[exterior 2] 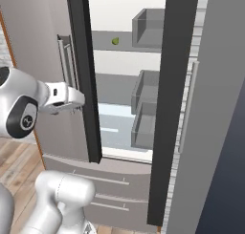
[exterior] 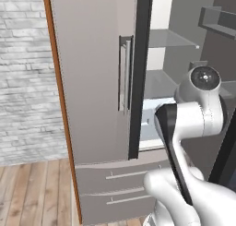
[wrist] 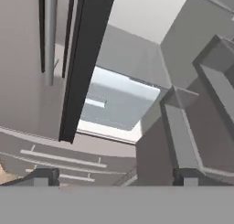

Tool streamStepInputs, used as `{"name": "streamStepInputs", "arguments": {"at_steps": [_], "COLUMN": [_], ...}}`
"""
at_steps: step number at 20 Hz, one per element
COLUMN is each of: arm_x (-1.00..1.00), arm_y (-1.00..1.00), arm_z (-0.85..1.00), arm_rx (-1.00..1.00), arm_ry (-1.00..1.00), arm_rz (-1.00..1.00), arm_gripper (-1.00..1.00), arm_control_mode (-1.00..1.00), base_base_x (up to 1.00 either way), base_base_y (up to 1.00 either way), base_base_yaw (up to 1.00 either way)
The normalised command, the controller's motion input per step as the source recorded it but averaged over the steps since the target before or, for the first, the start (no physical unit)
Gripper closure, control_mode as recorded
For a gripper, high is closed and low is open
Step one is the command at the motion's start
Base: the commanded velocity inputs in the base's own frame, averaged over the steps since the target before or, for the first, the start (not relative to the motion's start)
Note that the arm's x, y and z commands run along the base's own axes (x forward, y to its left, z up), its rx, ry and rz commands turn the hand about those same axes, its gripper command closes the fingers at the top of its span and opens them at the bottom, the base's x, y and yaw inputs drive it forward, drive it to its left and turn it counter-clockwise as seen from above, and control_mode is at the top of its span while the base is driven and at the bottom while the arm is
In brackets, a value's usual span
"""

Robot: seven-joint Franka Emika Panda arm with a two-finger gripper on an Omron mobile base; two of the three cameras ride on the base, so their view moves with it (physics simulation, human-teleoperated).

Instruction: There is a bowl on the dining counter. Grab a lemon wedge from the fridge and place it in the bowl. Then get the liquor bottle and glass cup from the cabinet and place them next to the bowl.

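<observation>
Fridge open, lemon wedge still on its shelf, gripper empty.

The fridge (exterior 2: 210, 109) stands with its right door swung open and the left door shut. The lemon wedge (exterior 2: 115, 40) sits as a small yellow-green speck on an upper shelf, left of a grey door bin (exterior 2: 148, 27), well above the arm's wrist. The gripper (wrist: 116, 176) points into the lower interior, fingers spread wide, nothing between them. Judgement: the wedge is light, small and soft with a slick rind; it likely squashes or squirts out under a hard pinch. Best taken across its broad flat faces, low near the shelf, closing gently. Its exact orientation is too small to read.
</observation>
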Motion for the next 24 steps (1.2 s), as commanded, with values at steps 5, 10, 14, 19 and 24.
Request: {"name": "streamStepInputs", "arguments": {"at_steps": [5, 10, 14, 19, 24], "arm_x": [0.01, 0.15, 0.38, 0.54, 0.42], "arm_y": [0.95, 0.45, 0.09, 0.02, 0.06], "arm_z": [0.0, 0.05, 0.18, 0.04, 0.0], "arm_rx": [0.34, 0.09, 0.0, 0.02, 0.01], "arm_ry": [-0.26, -0.34, -0.17, -0.06, -0.08], "arm_rz": [0.02, 0.01, 0.04, 0.03, 0.0], "arm_gripper": [-1.0, -1.0, -1.0, -1.0, -1.0], "arm_control_mode": [-1.0, -1.0, -1.0, -1.0, -1.0], "base_base_x": [0.0, 0.0, 0.0, 0.0, 0.0], "base_base_y": [0.0, 0.0, 0.0, 0.0, 0.0], "base_base_yaw": [0.0, 0.0, 0.0, 0.0, 0.0]}}
